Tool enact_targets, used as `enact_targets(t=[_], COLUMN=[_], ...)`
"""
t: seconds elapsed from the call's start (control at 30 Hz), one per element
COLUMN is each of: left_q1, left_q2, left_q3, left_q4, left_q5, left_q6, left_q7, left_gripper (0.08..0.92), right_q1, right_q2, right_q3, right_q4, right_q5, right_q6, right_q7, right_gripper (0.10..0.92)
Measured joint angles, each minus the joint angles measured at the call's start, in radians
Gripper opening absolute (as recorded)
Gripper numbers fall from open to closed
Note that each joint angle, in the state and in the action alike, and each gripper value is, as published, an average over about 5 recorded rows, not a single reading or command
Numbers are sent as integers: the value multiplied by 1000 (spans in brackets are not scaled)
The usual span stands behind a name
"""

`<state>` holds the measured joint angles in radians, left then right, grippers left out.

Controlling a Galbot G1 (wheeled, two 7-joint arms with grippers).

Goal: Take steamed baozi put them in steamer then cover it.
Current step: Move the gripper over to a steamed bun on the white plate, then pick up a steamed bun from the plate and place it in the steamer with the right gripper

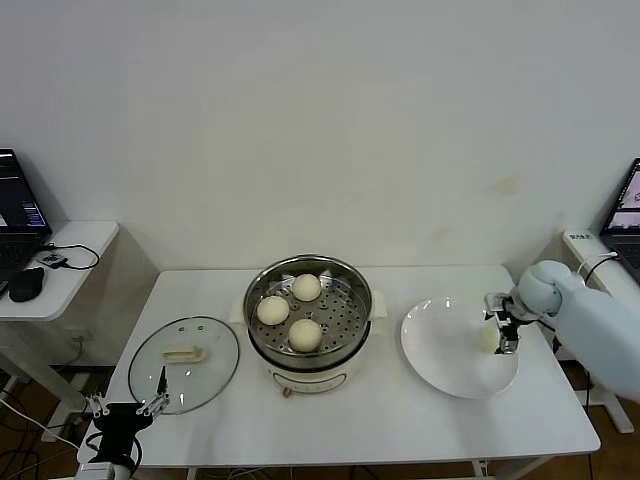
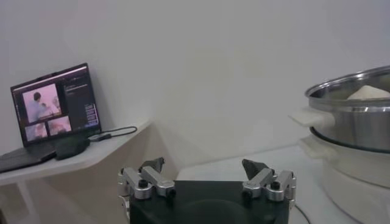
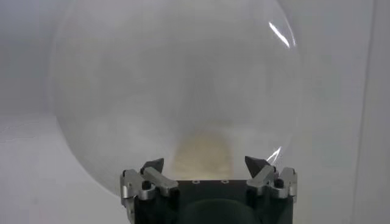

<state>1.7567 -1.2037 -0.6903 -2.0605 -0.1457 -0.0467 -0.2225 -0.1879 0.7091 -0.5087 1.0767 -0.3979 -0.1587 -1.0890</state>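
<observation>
The steamer [image 1: 262, 340] stands mid-table with three steamed baozi [image 1: 306, 287] [image 1: 272, 310] [image 1: 305, 334] on its perforated tray. A fourth baozi [image 1: 488, 339] lies on the right side of the white plate [image 1: 440, 350]. My right gripper [image 1: 503, 327] is right over it, open; in the right wrist view the baozi [image 3: 203, 155] sits between the spread fingers of the gripper [image 3: 205, 164]. The cover [image 1: 215, 370] lies flat on the table left of the steamer. My left gripper [image 1: 125, 407] is open and empty at the table's front left, just in front of the cover.
A side table with a laptop [image 2: 52, 109] and a mouse [image 1: 25, 284] stands to the far left. Another laptop [image 1: 625, 215] is at the far right. The left wrist view shows the steamer's wall [image 2: 359, 122] and a baozi top [image 2: 367, 92].
</observation>
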Motion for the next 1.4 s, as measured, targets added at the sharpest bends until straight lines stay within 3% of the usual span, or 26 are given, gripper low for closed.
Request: enact_targets(t=[0.3, 0.8, 1.4], left_q1=[1, 6, 3], left_q2=[1, -3, 6], left_q3=[0, -2, -3], left_q4=[-1, -8, -19], left_q5=[0, 0, -2], left_q6=[0, -1, -2], left_q7=[0, -2, -4], left_gripper=[823, 823, 823], right_q1=[-13, -15, 119], right_q2=[35, 30, -81], right_q3=[25, 29, -82], right_q4=[-52, -44, 145], right_q5=[-31, -33, 115], right_q6=[9, 8, -57], right_q7=[18, 19, -9], right_gripper=[693, 595, 559])
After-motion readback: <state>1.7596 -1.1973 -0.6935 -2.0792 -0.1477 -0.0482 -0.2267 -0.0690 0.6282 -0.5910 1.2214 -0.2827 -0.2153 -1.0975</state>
